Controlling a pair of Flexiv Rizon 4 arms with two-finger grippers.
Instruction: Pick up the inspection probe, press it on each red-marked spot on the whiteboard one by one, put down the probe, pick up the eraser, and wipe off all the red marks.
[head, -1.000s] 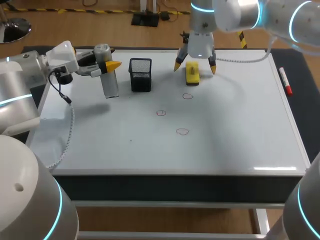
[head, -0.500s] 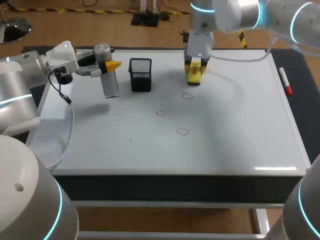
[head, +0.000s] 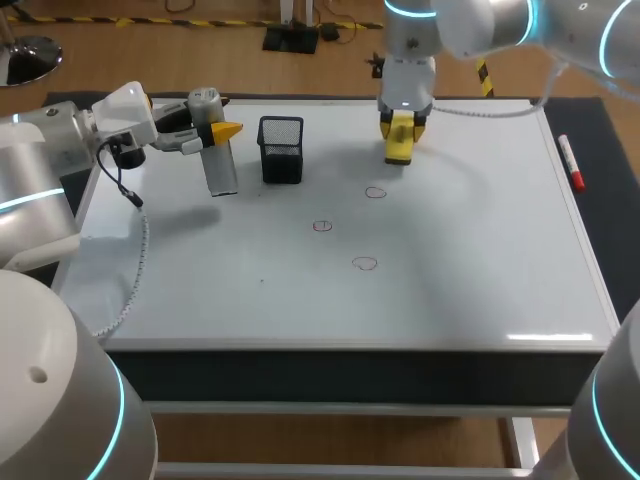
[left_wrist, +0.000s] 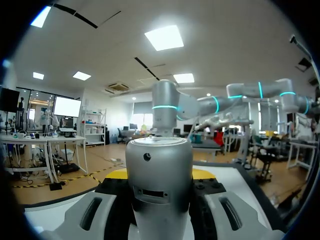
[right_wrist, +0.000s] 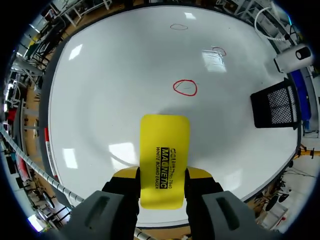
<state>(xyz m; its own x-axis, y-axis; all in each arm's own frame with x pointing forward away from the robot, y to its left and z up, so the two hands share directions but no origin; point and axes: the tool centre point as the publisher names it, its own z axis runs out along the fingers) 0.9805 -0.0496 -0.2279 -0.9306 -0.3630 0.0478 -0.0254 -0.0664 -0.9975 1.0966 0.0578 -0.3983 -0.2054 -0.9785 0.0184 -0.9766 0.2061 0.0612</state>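
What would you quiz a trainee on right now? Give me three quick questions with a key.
1. True or false: the right jaws are shut on the yellow eraser.
2. How many red marks are on the whiteboard?
3. Fill in: the left jaws are shut on the ___.
Key: 1 true; 2 three; 3 inspection probe.

Right pincer (right_wrist: 162, 175) clamped, left pincer (head: 215, 128) seemingly gripping
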